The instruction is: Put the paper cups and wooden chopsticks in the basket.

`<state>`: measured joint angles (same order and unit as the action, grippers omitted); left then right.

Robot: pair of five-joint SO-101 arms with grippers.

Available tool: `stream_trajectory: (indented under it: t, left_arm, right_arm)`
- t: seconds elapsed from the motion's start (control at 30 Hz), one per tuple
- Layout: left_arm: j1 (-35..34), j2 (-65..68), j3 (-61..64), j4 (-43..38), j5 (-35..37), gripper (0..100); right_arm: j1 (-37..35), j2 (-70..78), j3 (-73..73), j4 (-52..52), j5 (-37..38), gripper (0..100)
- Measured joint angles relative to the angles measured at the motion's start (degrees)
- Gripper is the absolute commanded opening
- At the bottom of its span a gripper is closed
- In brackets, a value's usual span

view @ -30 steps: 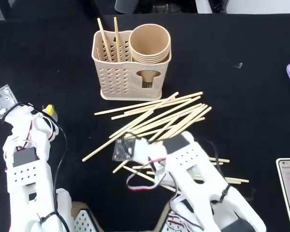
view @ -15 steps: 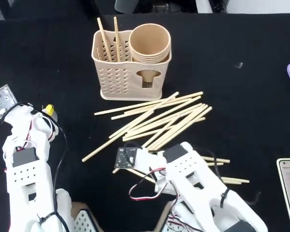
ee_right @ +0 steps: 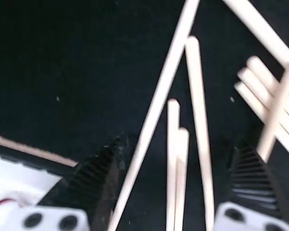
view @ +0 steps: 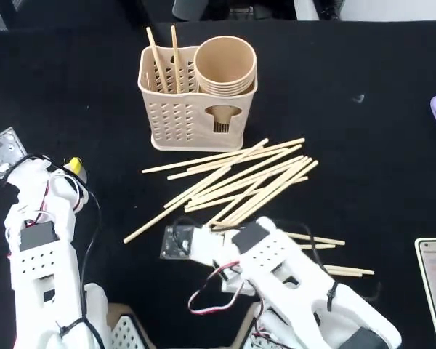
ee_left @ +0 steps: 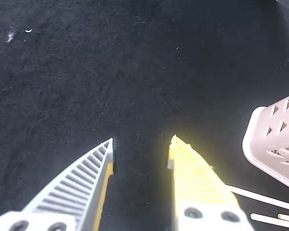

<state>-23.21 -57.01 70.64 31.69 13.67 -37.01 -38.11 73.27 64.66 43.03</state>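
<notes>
First, white-and-yellow left claw (ee_left: 142, 139), spread apart above bare black counter (ee_left: 86, 72); next, beige perforated basket (view: 192, 116) holding stacked tan paper cups (view: 225, 62); then loose pale wooden chopsticks (view: 254, 177) before it, probably light, stiff, roll-prone, best pinched mid-length; black right claw (ee_right: 180, 147) apart, straddling several.

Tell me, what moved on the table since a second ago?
The right gripper, low over the chopstick pile, opened wider and took hold of nothing. The left gripper, the basket and the paper cups stayed put.
</notes>
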Motion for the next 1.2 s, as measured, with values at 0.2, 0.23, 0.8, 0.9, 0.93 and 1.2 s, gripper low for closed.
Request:
stream_trajectory:
  t: [0.2,0.23,0.8,0.9,0.93,1.2]
  left_arm:
    - [0.0,0.0,0.0,0.0,0.0,19]
    - [0.0,0.0,0.0,0.0,0.0,19]
    - [0.0,0.0,0.0,0.0,0.0,19]
    - [0.0,0.0,0.0,0.0,0.0,19]
    - [0.0,0.0,0.0,0.0,0.0,19]
    - [0.0,0.0,0.0,0.0,0.0,19]
  right_arm:
    - [1.4,-0.3,3.4,-4.0,0.9,33.2]
    - [2.6,-0.3,3.4,-4.2,2.1,33.2]
    - [21.4,-1.1,1.8,-4.2,16.4,1.0]
    - [21.5,-0.1,0.7,-4.1,16.4,1.2]
    - [21.5,-0.1,0.2,-3.7,16.4,1.1]
    - [21.5,-0.2,-7.4,-1.9,15.2,1.1]
